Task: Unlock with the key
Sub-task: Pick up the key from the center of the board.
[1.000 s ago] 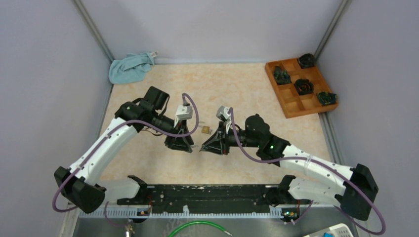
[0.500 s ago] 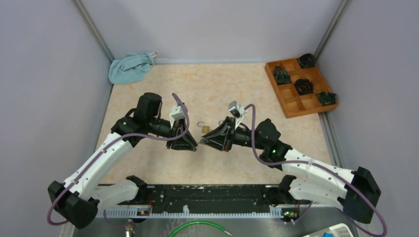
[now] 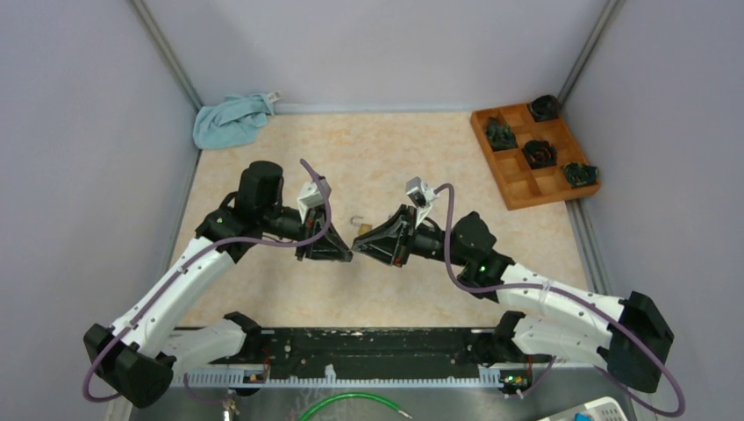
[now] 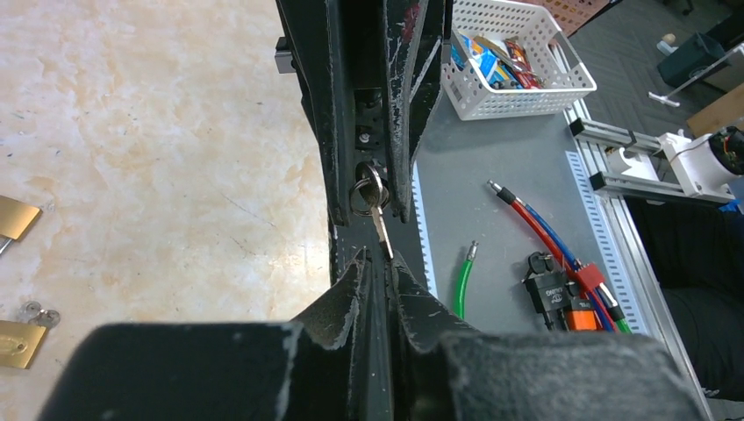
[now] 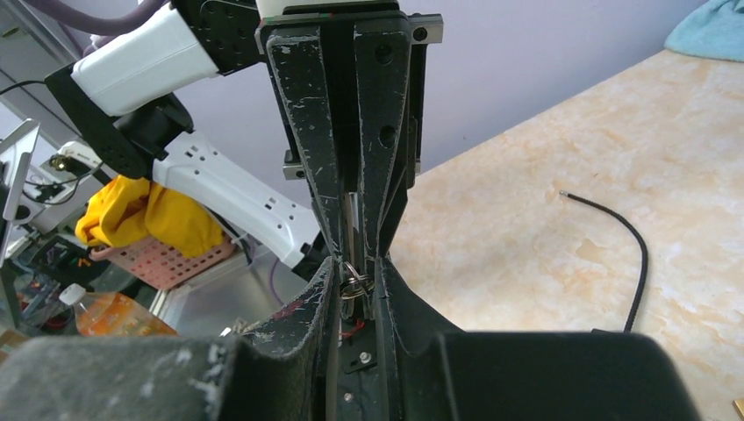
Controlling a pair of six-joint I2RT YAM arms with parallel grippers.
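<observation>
Filling the lilac-walled (image 3: 351, 53) booth, a marbled table (image 3: 421, 149) is bearing a tray (image 3: 526, 186) of dark lumps (image 3: 540, 153); the right gripper is pinching the key (image 4: 379, 224).

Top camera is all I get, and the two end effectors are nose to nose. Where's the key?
Observer: The left wrist camera shows the key bridging them, with its ring end between the fingers of the right end effector.
Operator: Is the other one grabbing it too?
Observer: Not yet. The left end effector is only at the tip of the blade, its fingers nearly together.
</observation>
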